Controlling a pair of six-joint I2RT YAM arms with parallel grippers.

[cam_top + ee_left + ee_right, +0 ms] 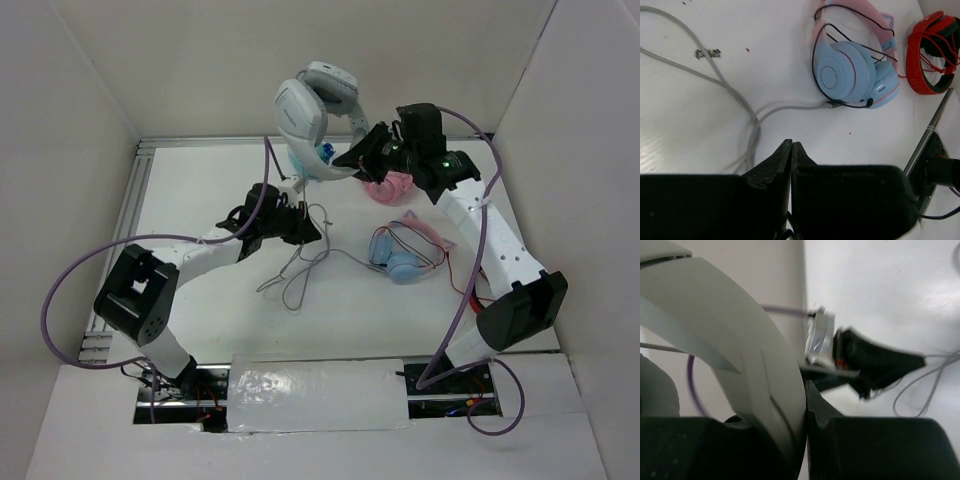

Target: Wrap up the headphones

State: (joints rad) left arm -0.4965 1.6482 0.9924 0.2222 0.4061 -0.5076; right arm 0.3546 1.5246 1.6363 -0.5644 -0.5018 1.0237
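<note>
I have the headphones (318,105) up off the table (200,200) at its far middle, the headband between the fingers of my right gripper (358,160). Their cable (755,122) lies in loose loops on the table nearer me, my left gripper (791,147) just above the loops. Right of the loops lies a smaller pair (400,258); behind that, under my right arm, another pair (385,186). A fourth pair (930,60) sits right of the smaller one, by the table's edge.
</note>
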